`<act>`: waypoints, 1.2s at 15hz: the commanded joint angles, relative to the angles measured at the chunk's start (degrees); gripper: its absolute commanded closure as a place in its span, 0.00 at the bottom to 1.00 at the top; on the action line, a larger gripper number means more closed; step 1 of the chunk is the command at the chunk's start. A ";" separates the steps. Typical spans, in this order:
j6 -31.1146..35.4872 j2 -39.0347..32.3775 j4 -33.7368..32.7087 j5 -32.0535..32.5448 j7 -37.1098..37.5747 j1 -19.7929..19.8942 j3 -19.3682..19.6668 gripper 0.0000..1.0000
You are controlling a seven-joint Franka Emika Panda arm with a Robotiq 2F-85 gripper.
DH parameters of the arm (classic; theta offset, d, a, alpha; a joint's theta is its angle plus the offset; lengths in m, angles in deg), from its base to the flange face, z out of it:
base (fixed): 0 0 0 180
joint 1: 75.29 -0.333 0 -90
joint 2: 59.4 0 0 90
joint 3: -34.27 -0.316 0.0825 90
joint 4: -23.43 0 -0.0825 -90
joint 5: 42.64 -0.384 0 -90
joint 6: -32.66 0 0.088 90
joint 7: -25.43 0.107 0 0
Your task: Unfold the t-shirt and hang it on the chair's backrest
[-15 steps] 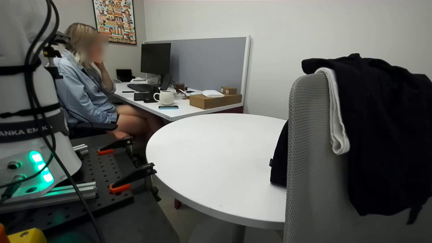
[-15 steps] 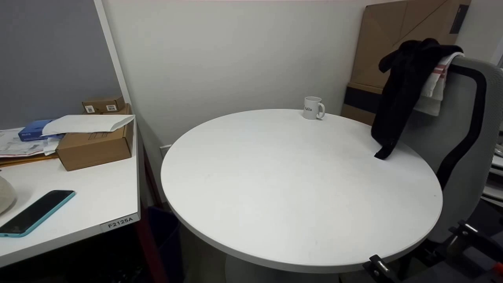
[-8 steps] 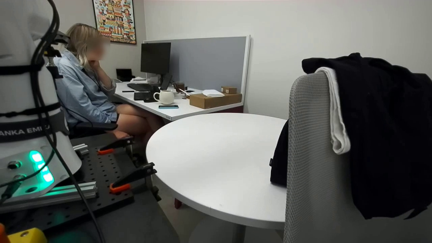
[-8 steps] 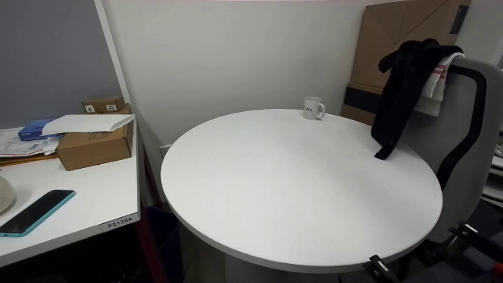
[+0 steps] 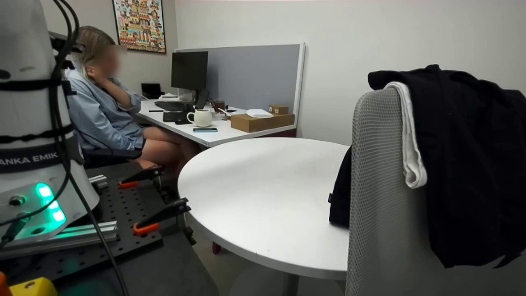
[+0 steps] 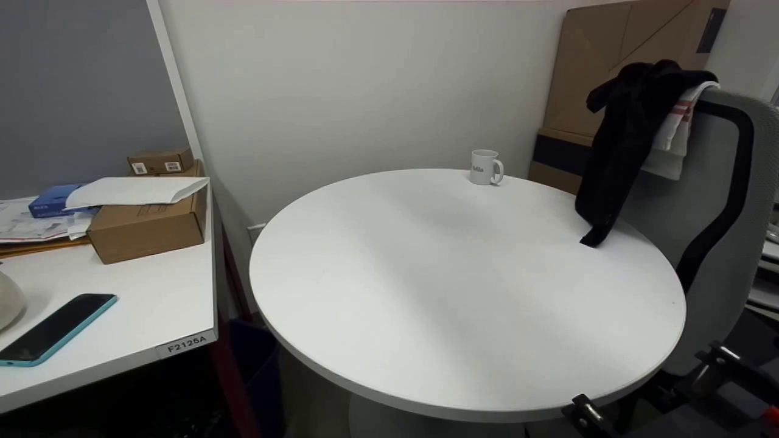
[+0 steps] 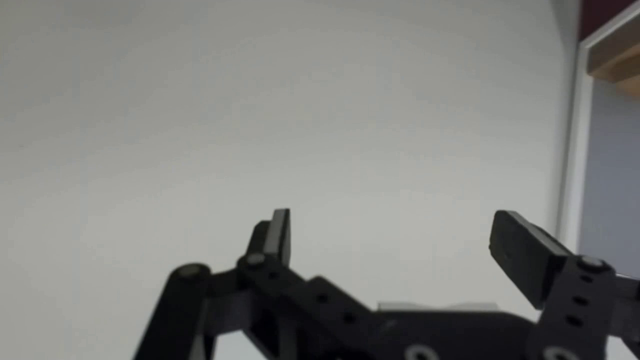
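in both exterior views we find a black garment (image 5: 472,172) draped over the chair's backrest (image 5: 376,213), with a white cloth (image 5: 411,152) beneath it. the garment's folds keep us from telling its cut. the white cloth hangs down both faces of the backrest, and in an exterior view we make out red stripes (image 6: 680,108) on it. the black garment also falls on both sides; over the round counter (image 6: 450,292) it drops in a long, narrow length, and we cannot tell whether its strap-like tip touches the top.

in the wrist view our fingers (image 7: 525,260) are spread wide, with a plain pale surface (image 7: 390,150) showing between them and a grey panel (image 7: 615,190) off to one side. in an exterior view we see part of our arm (image 5: 24,111), green lights (image 5: 51,202) lit at its base, well apart from the cloths.

near the rim of the round counter, in an exterior view, a white mug (image 6: 482,167) stands upright. just beside that counter we see a straight-edged counter (image 6: 158,298) carrying a cardboard box (image 6: 149,234), a phone (image 6: 55,328) with a teal edge, a cream mug (image 5: 202,119) and a dark monitor (image 5: 189,70). a person (image 5: 102,111) in light blue, face blurred, sits by it. behind the black garment, in an exterior view, we see taller cardboard boxes (image 6: 590,48).
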 commanded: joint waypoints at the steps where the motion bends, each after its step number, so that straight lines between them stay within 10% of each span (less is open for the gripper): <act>1: 7.81 3.40 10.88 -3.95 2.41 -4.56 -4.48 0.00; 8: 2.65 8.41 27.80 -3.34 17.25 -5.47 -14.58 0.00; 12: -12.89 12.14 30.96 -5.65 16.90 -10.59 -10.59 0.00; 16: -27.62 16.50 31.16 2.06 21.51 -6.63 -10.03 0.00; 18: -25.00 14.04 30.19 0.75 19.96 -8.00 -9.41 0.00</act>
